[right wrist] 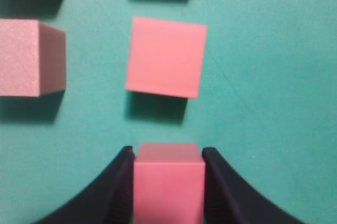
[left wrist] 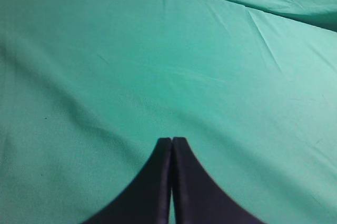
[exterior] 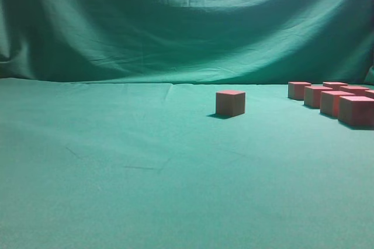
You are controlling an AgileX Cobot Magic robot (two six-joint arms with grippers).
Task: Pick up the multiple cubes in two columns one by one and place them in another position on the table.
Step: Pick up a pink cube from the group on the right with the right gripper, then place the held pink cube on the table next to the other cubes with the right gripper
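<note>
Pink cube [right wrist: 168, 184] sits clamped in right gripper [right wrist: 168, 182]; left gripper [left wrist: 172, 145] clenched empty.

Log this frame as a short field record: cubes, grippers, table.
lone cube: alone mid-table, apart from the group
cube group: at least six, in rows at right edge of exterior view
right gripper: fingers flank a cube, touching both its sides
left gripper: jaws together, empty, over bare cloth
table: teal-green cloth, slightly creased
</note>
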